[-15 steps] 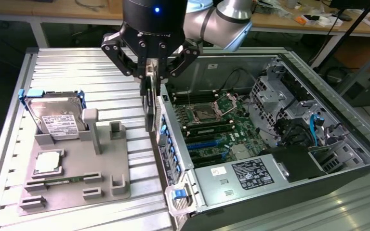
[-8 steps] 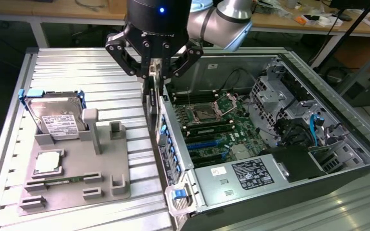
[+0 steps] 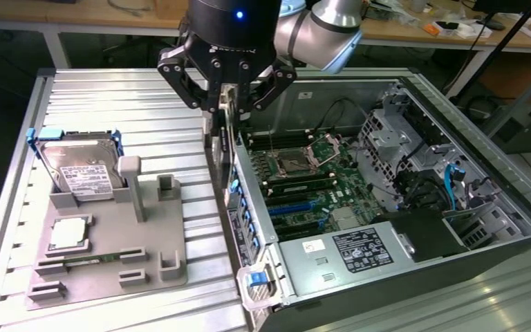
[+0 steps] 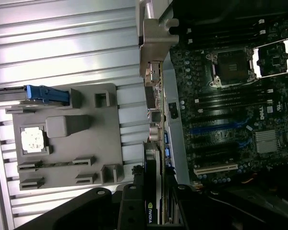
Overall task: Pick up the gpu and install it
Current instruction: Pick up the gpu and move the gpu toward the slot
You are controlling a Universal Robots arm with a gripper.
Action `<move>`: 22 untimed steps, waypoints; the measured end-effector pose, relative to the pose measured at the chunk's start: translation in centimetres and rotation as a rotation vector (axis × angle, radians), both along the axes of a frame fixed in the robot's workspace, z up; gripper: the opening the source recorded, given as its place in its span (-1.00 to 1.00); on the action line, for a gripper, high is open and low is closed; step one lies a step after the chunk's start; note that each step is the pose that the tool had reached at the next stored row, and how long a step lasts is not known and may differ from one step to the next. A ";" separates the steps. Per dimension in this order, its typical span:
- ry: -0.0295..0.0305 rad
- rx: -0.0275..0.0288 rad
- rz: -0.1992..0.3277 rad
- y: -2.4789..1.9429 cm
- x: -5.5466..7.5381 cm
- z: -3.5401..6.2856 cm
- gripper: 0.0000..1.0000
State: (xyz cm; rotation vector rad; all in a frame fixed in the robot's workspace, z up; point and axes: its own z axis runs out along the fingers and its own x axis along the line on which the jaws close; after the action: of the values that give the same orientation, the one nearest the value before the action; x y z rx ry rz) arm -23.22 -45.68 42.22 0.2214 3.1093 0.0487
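My gripper point(image 3: 229, 105) hangs from the arm above the rear wall of the open computer case point(image 3: 487, 207), shut on the gpu point(image 3: 221, 149). The card hangs edge-on below the fingers, thin and dark, its lower end near the case's rear edge. In the wrist view the gpu point(image 4: 152, 120) runs as a narrow strip from between my black fingers point(image 4: 129, 206), with a green logo label near the grip and its silver bracket at the far end. It sits over the case wall, beside the motherboard point(image 4: 230, 96) with its blue and black slots point(image 3: 289, 205).
A grey holder tray point(image 3: 173, 228) lies on the ribbed metal table at the exterior view's left. It holds a silver hard drive point(image 3: 81, 173), a CPU point(image 3: 70, 234) and a RAM stick point(image 3: 81, 261). A silver power supply point(image 3: 358, 249) fills the case's near end.
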 end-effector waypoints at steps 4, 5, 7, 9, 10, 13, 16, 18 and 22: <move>0.0000 0.0000 0.000 0.00 0.3 0.00 -0.45; 0.0000 0.0000 0.000 0.00 0.4 0.00 -0.45; 0.0000 0.0000 0.000 0.00 0.5 0.00 -0.45; 0.0000 0.0000 0.000 0.00 0.7 0.00 -0.45; 0.0000 0.0000 0.000 0.00 0.7 0.00 -0.45; -0.0001 0.0001 0.000 0.00 1.0 0.00 -0.45; 0.0000 0.0000 0.000 0.00 1.2 0.00 -0.45; -0.0001 0.0000 0.000 0.00 1.4 0.00 -0.45; 0.0000 0.0000 0.000 0.00 1.7 0.00 -0.45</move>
State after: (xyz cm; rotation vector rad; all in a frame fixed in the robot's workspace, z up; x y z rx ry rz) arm -21.50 -45.68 42.22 0.2213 3.1093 0.0487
